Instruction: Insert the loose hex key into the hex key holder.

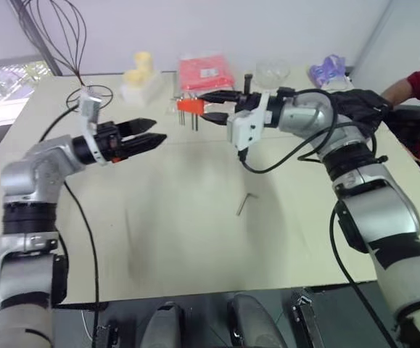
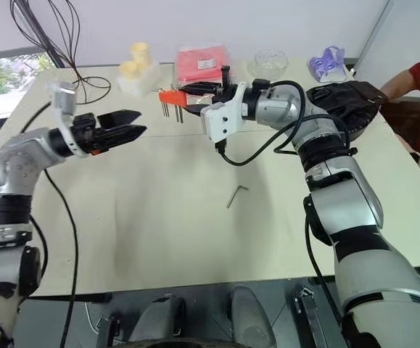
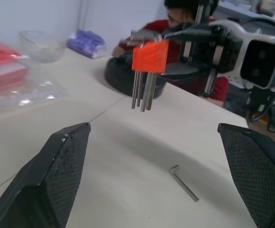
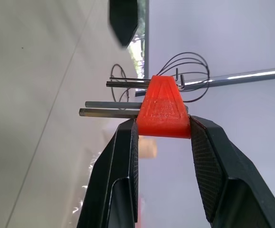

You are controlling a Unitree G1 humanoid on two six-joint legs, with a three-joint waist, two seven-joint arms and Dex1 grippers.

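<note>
So the loose hex key (image 1: 246, 204) lay flat on the table (image 1: 195, 246), untouched. Up at about 11 o'clock from it, the right gripper (image 1: 208, 106) was clamped on the hex key holder (image 1: 188, 106), held in the air with its keys hanging down. The left gripper (image 1: 143, 136) hovered at 10 o'clock, jaws wide and empty.

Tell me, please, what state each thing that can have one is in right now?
Hex key holder: lifted off the table, clamped in the right gripper, keys hanging down.
Loose hex key: lying flat on the table, untouched.
Left gripper: open, empty, raised above the table.
</note>
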